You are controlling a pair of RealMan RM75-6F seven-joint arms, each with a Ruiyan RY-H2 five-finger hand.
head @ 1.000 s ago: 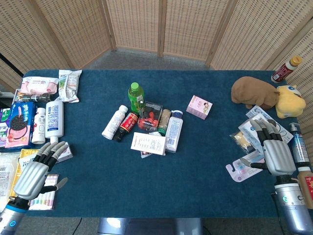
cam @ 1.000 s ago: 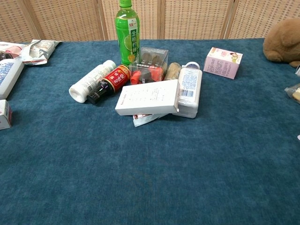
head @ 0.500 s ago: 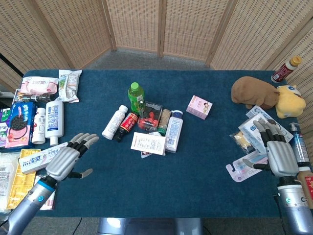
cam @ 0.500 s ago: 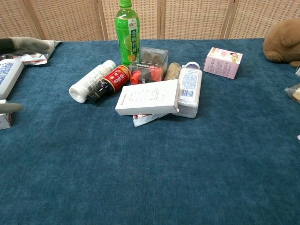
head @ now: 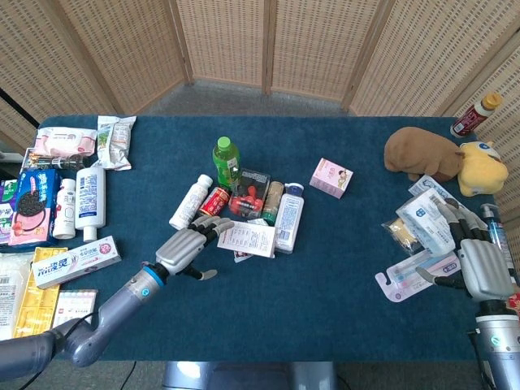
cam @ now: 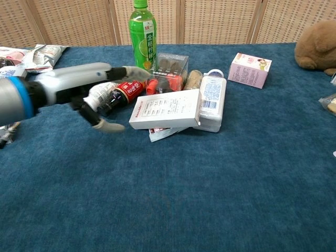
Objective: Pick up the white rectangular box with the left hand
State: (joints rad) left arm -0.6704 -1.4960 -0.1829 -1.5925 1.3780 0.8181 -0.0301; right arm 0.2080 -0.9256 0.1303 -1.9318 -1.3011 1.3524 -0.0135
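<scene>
The white box (head: pixel 248 239) lies flat mid-table, leaning on a white bottle (head: pixel 290 217) to its right, with a packet (cam: pixel 164 133) half hidden beneath it. The left hand (head: pixel 185 246) hovers just beside its left end, fingers spread and empty, partly covering a red-labelled bottle (cam: pixel 124 91). Bare blue cloth (head: pixel 309 301) lies in front. The right hand (head: pixel 479 264) rests spread near the table's right edge, among packets (head: pixel 428 221).

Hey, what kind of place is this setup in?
Probably an indoor robot test area, not a home or shop: a blue-covered table strewn with assorted groceries, like a green bottle and a white rectangular box, closed off behind by woven folding screens.
</scene>
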